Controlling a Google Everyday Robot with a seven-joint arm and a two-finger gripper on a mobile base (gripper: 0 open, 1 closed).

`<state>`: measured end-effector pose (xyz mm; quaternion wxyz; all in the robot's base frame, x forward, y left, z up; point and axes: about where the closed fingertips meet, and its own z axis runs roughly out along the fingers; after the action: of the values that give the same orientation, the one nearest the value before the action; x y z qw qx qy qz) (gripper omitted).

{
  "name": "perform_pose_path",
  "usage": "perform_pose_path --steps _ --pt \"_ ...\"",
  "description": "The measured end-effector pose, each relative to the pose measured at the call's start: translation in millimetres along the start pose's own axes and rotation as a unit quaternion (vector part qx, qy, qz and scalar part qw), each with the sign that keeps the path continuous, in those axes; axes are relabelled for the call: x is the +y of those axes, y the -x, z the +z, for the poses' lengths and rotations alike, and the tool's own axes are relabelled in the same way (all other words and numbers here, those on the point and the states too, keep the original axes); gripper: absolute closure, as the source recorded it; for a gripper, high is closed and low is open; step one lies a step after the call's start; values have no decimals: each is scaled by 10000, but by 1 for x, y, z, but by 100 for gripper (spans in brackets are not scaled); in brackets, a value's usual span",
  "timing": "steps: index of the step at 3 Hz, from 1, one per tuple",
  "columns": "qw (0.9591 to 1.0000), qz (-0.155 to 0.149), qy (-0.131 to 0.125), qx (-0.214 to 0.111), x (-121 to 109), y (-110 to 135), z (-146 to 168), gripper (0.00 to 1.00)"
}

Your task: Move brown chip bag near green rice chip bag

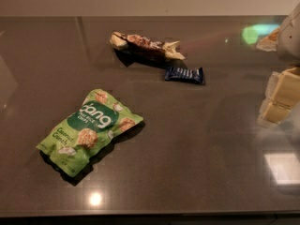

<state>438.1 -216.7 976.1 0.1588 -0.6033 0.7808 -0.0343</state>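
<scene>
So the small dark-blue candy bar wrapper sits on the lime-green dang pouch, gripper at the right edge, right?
No. Camera view shows the small dark-blue candy bar wrapper beside the long dark-brown glossy snack bag, apart from the lime-green dang pouch. The gripper is at the right edge.

brown chip bag (146,47) and candy bar (184,75) lie well behind the green rice chip bag (89,130); gripper (280,100) hangs far to that bag's right.
</scene>
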Motion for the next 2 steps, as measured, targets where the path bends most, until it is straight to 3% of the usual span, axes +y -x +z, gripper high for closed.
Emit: perform_pose_path --steps 1,2 --pt "10000 -5 -29 -20 -2 1 -1 0" --pt "9996 -36 -111 -258 -19 9 3 0"
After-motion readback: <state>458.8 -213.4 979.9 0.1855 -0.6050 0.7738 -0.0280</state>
